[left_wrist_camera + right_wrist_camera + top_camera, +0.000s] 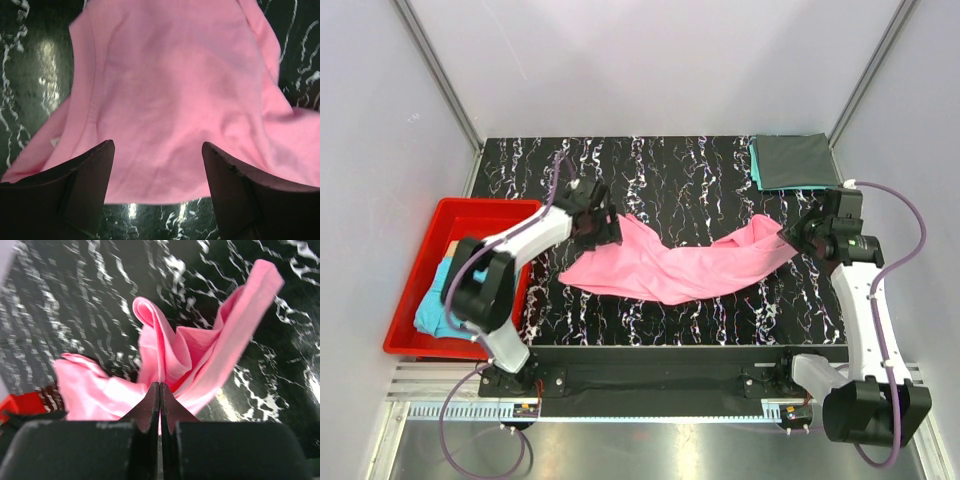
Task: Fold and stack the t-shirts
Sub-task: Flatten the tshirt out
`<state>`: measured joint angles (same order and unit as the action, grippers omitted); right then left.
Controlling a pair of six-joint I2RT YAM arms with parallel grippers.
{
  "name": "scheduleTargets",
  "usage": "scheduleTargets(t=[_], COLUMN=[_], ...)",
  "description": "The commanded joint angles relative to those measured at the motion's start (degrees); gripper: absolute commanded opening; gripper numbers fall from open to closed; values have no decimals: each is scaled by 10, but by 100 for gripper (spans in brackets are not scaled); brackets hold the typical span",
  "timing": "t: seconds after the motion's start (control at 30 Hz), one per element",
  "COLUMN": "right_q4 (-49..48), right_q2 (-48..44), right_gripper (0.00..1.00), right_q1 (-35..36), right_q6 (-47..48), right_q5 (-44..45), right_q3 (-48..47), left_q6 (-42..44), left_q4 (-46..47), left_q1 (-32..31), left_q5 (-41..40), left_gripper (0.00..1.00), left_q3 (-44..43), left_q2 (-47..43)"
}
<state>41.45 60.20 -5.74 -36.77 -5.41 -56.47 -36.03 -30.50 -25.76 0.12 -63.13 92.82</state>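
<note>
The pink shirt (680, 265) is lying in a loose, rumpled band across the table (720, 160), and everything else is being placed against it. The left gripper (600, 228) is hovering at its left end with jaws spread wide and nothing between them (its wrist view is showing flat pink cloth under the open fingers). The right gripper (798, 235) is pinching the shirt's right end, jaws pressed together on a bunched fold that is standing up off the table. Beyond that right end a folded grey shirt (795, 160) is resting on a teal shirt (756, 165), the stack being built. Off the left end a bin (415, 270) is holding a blue shirt (435, 305). The step in hand is looking like spreading the pink shirt flat before folding. Next, the left gripper is probably needing a fresh pinch on a corner or hem at its end, so that both arms can draw the cloth taut and lay it smooth.
</note>
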Motion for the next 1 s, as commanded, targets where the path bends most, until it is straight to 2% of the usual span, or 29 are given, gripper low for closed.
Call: scheduleTargets(t=[0.0,0.1,0.27,0.5,0.57,0.7,0.97], right_q4=[-21,-24,-33,-40,-41,-48,-59], right_q2=[-23,-24,-23,-15,-16,-18,-18], right_gripper=[0,0,0,0,0,0,0], right_q1=[1,1,1,1,2,1,1], right_q6=[-11,-15,-18,-13,-11,-12,-20], right_q5=[1,-27,-43,-51,-53,-62,-84], right_q3=[-44,-37,-17,-8,-6,0,14], left_q6=[25,47,86,150,169,235,270], left_q4=[-9,-42,-9,-14,-24,3,12], left_q1=[0,0,11,92,96,97,96], left_q5=[-28,-33,-45,113,119,206,227], left_gripper=[76,74,69,64,64,64,64], left_q3=[-123,-169,-156,-203,-218,-233,-324], left_q2=[80,136,116,158,177,211,290])
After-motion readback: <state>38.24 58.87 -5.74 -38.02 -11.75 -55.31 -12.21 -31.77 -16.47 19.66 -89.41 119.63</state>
